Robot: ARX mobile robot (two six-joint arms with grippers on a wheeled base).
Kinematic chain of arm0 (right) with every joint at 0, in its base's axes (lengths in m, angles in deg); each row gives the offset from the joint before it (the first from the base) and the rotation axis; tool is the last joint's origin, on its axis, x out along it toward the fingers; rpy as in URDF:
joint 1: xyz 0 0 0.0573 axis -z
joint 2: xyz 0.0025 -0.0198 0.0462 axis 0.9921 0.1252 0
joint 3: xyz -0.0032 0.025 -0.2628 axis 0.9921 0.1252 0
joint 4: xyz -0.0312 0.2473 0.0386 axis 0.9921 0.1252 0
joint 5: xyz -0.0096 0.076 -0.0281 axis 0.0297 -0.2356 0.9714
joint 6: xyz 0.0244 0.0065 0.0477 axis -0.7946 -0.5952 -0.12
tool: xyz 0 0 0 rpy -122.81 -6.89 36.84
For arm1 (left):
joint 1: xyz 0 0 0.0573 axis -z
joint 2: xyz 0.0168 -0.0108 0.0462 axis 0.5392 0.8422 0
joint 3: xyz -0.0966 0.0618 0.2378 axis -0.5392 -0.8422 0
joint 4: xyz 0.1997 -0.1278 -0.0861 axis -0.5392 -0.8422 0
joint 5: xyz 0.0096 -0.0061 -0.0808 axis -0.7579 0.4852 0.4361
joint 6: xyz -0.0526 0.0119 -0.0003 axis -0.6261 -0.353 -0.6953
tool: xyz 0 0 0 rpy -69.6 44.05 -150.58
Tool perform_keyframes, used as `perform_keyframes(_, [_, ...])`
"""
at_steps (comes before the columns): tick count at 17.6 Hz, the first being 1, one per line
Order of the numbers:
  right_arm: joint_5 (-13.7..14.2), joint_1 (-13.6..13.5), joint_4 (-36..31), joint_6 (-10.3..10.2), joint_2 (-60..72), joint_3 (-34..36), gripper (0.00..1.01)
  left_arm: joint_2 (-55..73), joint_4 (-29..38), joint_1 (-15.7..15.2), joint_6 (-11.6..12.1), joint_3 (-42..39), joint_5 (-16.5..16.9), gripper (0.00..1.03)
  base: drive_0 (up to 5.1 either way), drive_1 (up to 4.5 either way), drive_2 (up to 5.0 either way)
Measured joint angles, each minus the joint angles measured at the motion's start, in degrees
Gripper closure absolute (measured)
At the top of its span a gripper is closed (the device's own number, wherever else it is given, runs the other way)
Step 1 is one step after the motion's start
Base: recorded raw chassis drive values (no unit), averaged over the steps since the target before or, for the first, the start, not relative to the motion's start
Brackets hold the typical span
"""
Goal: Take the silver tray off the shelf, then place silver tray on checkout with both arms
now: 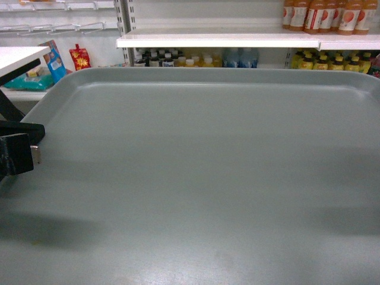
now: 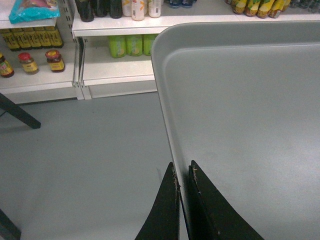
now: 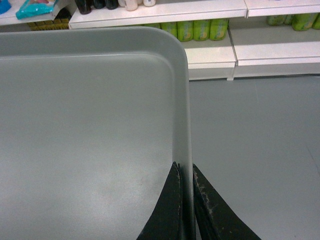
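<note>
Background stock: orange juice bottles top right, green bottles on a low board, jars, grey floor.

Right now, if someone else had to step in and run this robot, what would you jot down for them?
Left gripper: shut on the silver tray's left rim.
Right gripper: shut on its right rim.
The tray is off the shelf, held over bare floor between both arms, nothing on it.
Done: tray taken from the shelf.
Left: carry it to the checkout, whose white corner shows at far left in the head view, set it down, then open both grippers.
</note>
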Motion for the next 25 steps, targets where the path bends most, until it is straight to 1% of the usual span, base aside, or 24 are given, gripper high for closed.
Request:
perform_keyframes(20, [0.0,0.0,0.2,0.0,0.1,-0.1,0.98,0.0,-0.1,0.0,0.0,0.0,0.0,0.99,0.1,-4.05,4.2])
perform_keyframes(25, [0.0,0.0,0.5,0.0,-0.2,-0.1,0.98,-0.3,-0.4,0.0,0.0,0.0,0.0,0.99,0.0,0.00,0.0])
